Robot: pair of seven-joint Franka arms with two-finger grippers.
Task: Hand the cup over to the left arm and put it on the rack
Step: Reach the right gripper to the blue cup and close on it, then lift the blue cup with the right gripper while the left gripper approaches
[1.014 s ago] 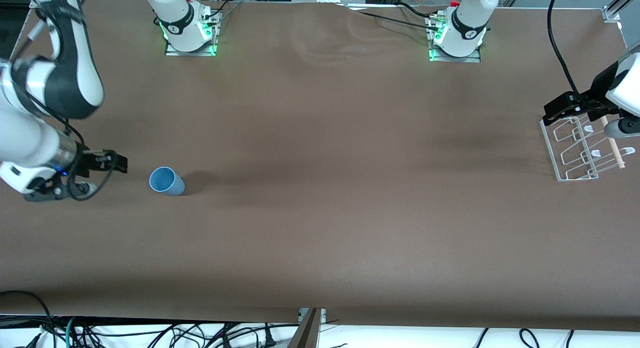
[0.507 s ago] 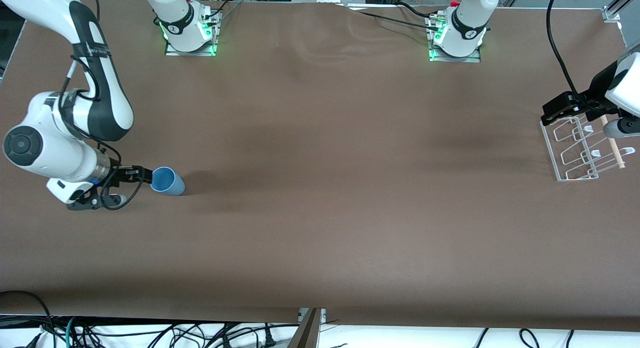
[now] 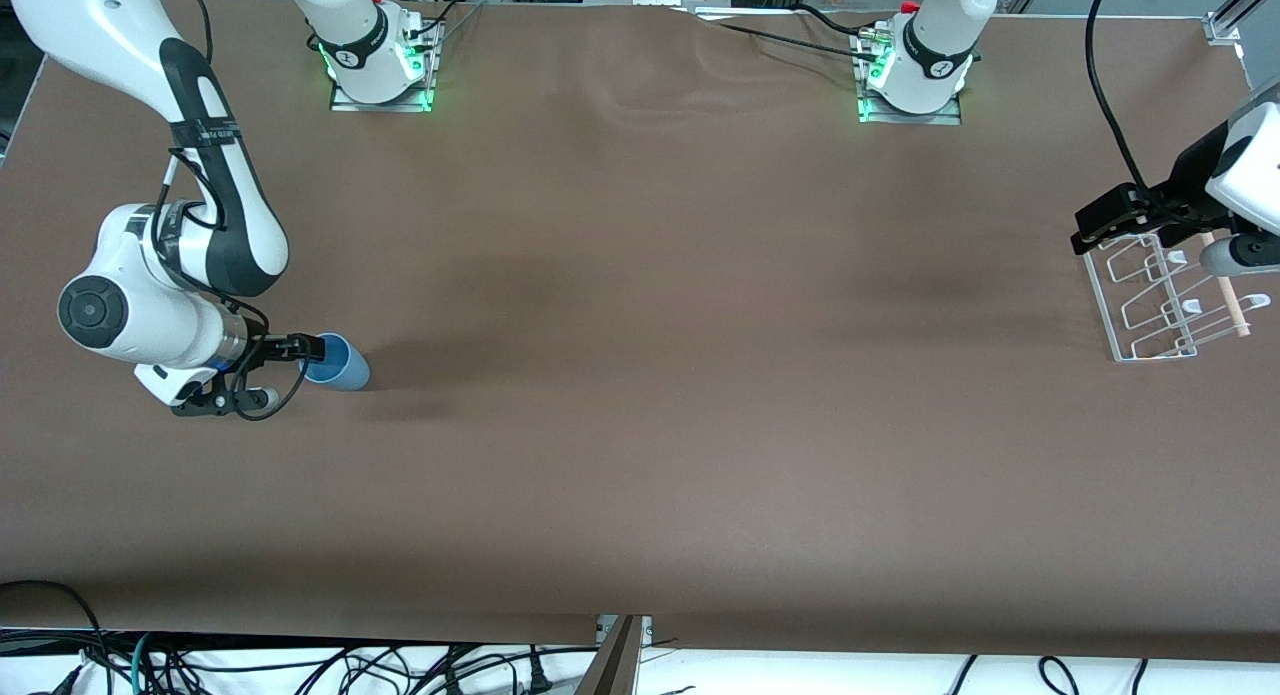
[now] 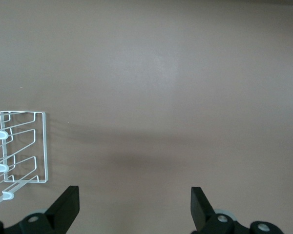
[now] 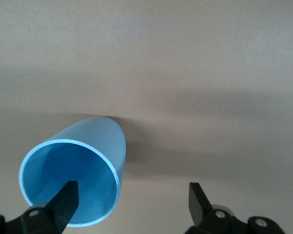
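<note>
The light-blue cup sits on the brown table near the right arm's end, its open mouth turned toward my right gripper. That gripper is open at the cup's rim. In the right wrist view one fingertip overlaps the mouth of the cup and the other stands clear beside it, with the rim's wall between them. My left gripper is open and holds nothing, over the end of the rack nearest the arm bases. The left wrist view shows the left gripper and part of the rack.
The rack stands near the table's edge at the left arm's end, with a wooden dowel along it. The two arm bases stand at the back. A black cable hangs above the left gripper.
My right arm has swung in from the table's end until its open fingers reach the cup's mouth. The left gripper has shifted only slightly. The cup has stayed in place.
</note>
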